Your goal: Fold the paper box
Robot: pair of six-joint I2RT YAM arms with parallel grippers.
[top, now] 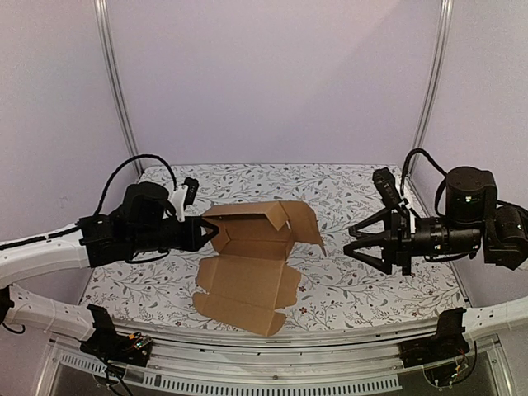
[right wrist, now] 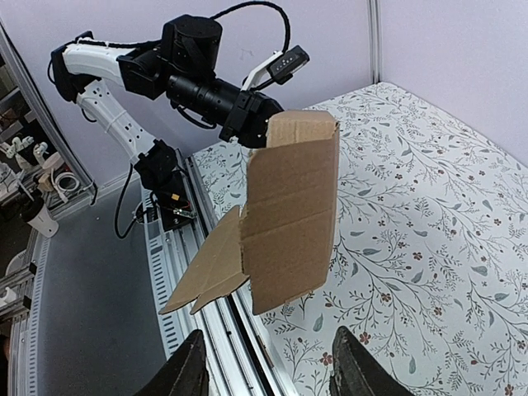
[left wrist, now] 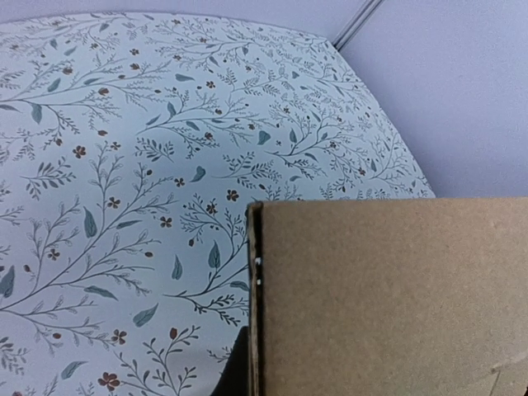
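Observation:
The paper box (top: 252, 264) is a plain brown cardboard piece, partly folded, with raised walls at the back and a flat flap reaching toward the near edge. My left gripper (top: 206, 231) is shut on the box's left wall and holds it lifted. In the left wrist view the cardboard (left wrist: 388, 297) fills the lower right and hides most of the fingers; one dark finger (left wrist: 236, 371) shows beside its edge. My right gripper (top: 351, 243) is open and empty, apart from the box's right side. In the right wrist view the box (right wrist: 289, 214) hangs ahead of the open fingers (right wrist: 186, 375).
A floral cloth (top: 371, 289) covers the table. A metal rail (top: 289, 346) runs along the near edge, also in the right wrist view (right wrist: 214, 305). Frame posts (top: 115, 82) stand at the back corners against pale walls.

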